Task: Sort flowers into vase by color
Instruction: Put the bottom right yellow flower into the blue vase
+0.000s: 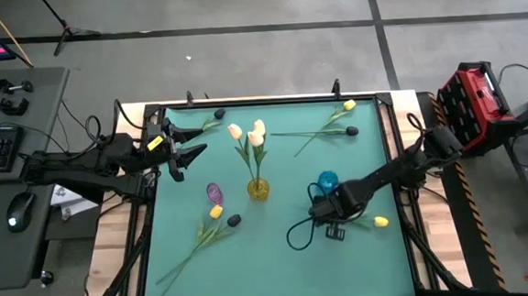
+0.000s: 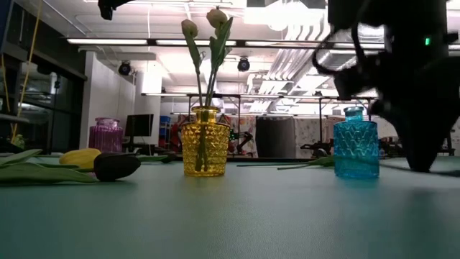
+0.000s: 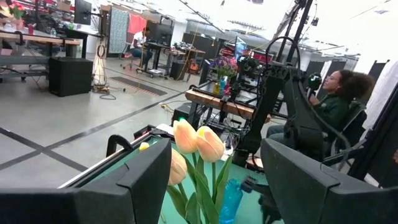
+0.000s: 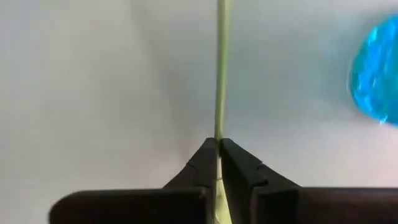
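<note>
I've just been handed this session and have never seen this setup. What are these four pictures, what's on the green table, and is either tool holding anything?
Two dark robot arms work at a green table. One picture looks straight down, one looks level across the tabletop, and each arm's wrist carries a camera.

In the middle stands a yellow vase holding cream-peach tulips. A blue vase and a purple vase stand to either side. Loose tulips lie front left and at the back.

The right tool is down beside the blue vase, shut on a thin green stem; from above, that stem seems to end in a yellow bud. The left tool is open, empty, at the back left.
</note>
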Robot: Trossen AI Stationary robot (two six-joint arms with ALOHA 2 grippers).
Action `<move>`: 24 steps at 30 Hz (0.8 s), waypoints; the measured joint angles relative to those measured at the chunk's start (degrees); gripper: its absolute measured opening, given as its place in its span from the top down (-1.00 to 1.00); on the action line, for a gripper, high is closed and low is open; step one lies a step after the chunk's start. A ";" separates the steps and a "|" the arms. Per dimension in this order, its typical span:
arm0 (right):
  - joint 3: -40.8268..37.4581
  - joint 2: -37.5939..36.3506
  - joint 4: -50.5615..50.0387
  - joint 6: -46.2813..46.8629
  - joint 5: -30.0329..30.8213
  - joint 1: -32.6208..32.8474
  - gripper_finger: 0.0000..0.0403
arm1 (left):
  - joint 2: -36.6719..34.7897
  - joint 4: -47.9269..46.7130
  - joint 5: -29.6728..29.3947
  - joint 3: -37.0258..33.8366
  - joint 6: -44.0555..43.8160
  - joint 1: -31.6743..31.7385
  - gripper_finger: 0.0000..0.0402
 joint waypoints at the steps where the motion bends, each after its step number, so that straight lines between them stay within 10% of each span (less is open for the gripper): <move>1: 1.44 0.00 -0.68 -1.84 0.01 0.56 0.98 | 0.00 0.00 0.00 0.00 0.00 0.00 -0.18; 12: 9.73 -0.02 -1.97 -39.08 -1.23 7.54 0.99 | 0.00 0.00 -0.02 0.00 0.07 0.00 -0.18; 24: 9.63 1.96 -6.30 -41.78 -0.97 11.40 0.95 | 0.00 -0.02 -0.02 0.00 0.10 0.00 -0.18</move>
